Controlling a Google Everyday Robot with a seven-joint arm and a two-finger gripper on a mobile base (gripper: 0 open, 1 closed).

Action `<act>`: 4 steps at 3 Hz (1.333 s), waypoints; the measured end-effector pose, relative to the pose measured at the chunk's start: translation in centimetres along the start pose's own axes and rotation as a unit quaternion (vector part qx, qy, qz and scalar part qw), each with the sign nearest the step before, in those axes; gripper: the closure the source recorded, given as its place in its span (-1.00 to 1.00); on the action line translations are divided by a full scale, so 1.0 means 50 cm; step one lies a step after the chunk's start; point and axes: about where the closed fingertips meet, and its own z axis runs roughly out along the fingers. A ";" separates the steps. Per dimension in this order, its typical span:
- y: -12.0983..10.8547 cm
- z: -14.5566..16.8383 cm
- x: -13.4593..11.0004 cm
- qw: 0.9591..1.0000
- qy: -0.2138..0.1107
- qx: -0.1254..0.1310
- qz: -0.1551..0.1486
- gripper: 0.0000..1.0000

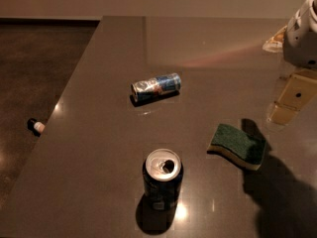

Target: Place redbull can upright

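The redbull can (156, 87) lies on its side near the middle of the dark table (89, 148). It is slim, blue and silver, with a red mark, and its silver end points left. My gripper (291, 100) hangs at the right edge of the view below the white arm (303, 33). It is well to the right of the can, above the table, and holds nothing that I can see.
A wider dark navy can (162, 179) stands upright and opened at the front centre. A green-and-yellow sponge (237, 145) lies right of it, under the gripper's shadow. The table's left edge runs diagonally, and a small object (35, 126) lies on the floor beyond it.
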 end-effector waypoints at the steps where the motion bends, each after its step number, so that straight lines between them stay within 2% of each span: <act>1: 0.000 0.000 0.000 1.000 0.000 0.000 0.000 -1.00; 2: -0.008 0.002 -0.022 1.000 -0.007 0.001 -0.010 -1.00; 3: -0.026 0.018 -0.052 0.999 -0.026 -0.011 -0.022 -1.00; 4: -0.060 0.074 -0.131 0.996 -0.047 -0.039 -0.062 -1.00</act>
